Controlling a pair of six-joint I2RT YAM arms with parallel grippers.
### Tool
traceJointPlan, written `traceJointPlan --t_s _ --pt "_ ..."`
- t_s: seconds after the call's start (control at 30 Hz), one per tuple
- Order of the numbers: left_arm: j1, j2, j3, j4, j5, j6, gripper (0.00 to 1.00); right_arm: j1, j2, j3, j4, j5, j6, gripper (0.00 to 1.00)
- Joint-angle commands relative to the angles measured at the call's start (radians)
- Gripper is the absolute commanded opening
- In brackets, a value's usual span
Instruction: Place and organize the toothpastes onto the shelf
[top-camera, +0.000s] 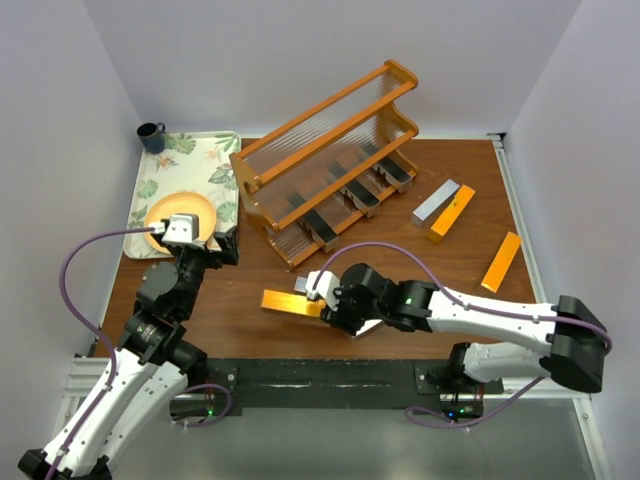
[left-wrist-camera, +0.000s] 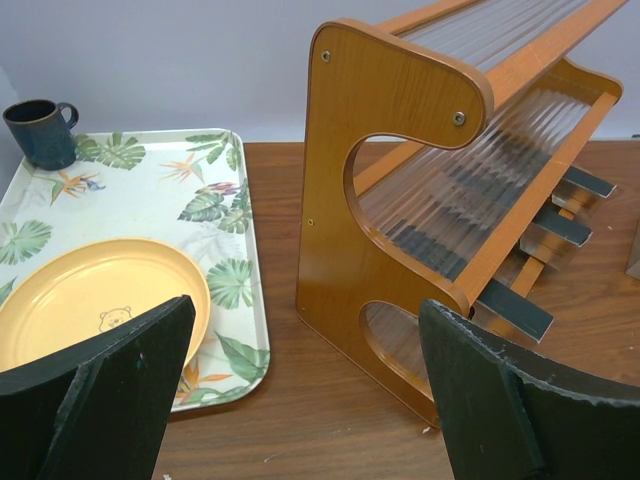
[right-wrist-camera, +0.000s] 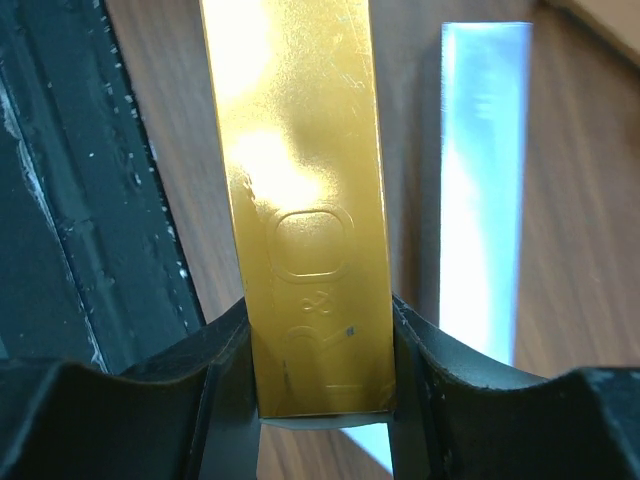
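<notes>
Gripping an orange-gold toothpaste carton (top-camera: 285, 301) by one end, the right hand (right-wrist-camera: 320, 340) is closed snugly on its two long sides near the front middle of the bench (top-camera: 400, 265). The wrist view shows the carton running straight out from between the dark fingers (right-wrist-camera: 215, 385), its embossed face up. It is lifted off the wood. A silver carton (right-wrist-camera: 485, 180) lies just beside it and parallel to it on the bench.

The left hand (left-wrist-camera: 310, 400) hovers at the left side of the bench with its fingers spread wide and nothing between them, facing the rounded end panel of the shelf (top-camera: 330, 150). The orange-brown shelf stands at an angle toward the back of the bench. Three dark grey cartons (top-camera: 320, 228) sit spaced along its lowest tier, their ends sticking out over the front rail.

Right of the shelf, a silver-grey carton (top-camera: 435, 200) and an orange one (top-camera: 452, 212) lie side by side, touching or nearly so. Another orange carton (top-camera: 501, 261) lies apart, nearer the right edge.

A leaf-patterned tray (top-camera: 205, 160) sits at the left rear, carrying a yellow plate (top-camera: 178, 208), and a dark mug (top-camera: 151, 136) stands at the tray's far corner.
</notes>
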Motion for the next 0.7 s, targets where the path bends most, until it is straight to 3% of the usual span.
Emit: traceJointPlan --t_s 0.0,0.1,0.33,0.67 --pt "0.003 -0.009 0.003 0.019 0.006 0.019 1.0 -0.039 -0.098 0.133 -0.146 0.177 0.084 0.13" --pt "0.003 -0.014 0.003 0.019 0.01 0.018 1.0 -0.119 -0.126 0.191 -0.238 0.241 0.117 0.14" --pt "0.003 -0.023 0.005 0.02 0.02 0.016 1.0 -0.384 -0.141 0.352 -0.396 0.22 0.107 0.14" --pt "0.003 -0.028 0.003 0.022 0.043 0.012 1.0 -0.708 0.093 0.59 -0.41 0.087 0.007 0.14"
